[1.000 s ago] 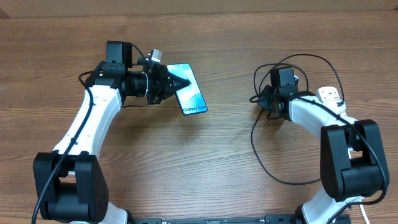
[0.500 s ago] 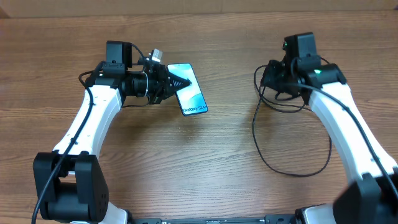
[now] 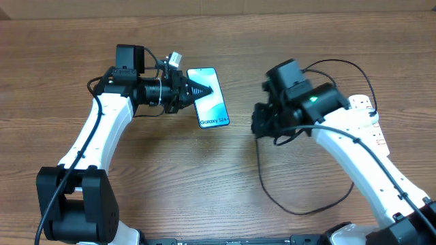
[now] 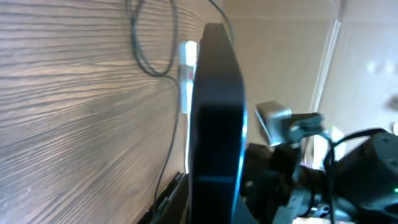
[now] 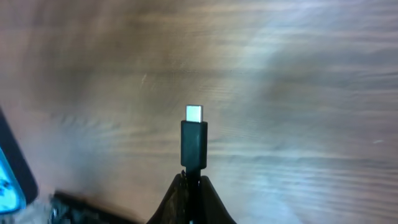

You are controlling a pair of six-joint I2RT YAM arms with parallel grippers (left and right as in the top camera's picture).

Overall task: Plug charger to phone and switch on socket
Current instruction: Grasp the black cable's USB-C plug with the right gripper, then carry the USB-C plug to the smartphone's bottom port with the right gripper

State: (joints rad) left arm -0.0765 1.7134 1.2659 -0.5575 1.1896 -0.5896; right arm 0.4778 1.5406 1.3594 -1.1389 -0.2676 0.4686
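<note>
The phone (image 3: 212, 103) shows its light-blue screen to the overhead camera, its lower end toward the table's middle. My left gripper (image 3: 200, 90) is shut on its upper left edge. In the left wrist view the phone (image 4: 215, 112) appears edge-on as a dark slab between the fingers (image 4: 170, 200). My right gripper (image 3: 257, 126) hovers a short way right of the phone, shut on the charger's connector (image 5: 194, 140), whose metal tip (image 5: 194, 114) points forward. The charger cable (image 3: 293, 209) trails in a loop below. The white socket (image 3: 361, 103) lies at far right, partly hidden by the right arm.
The phone's blue corner (image 5: 9, 174) shows at the left edge of the right wrist view. More of the thin black cable (image 3: 340, 64) arcs behind the right arm toward the socket. The right arm (image 4: 348, 168) is seen beyond the phone in the left wrist view.
The right arm has swung left and higher, carrying the connector from near the socket toward the phone, dragging the cable loop along. The phone has shifted slightly right in the left gripper.
</note>
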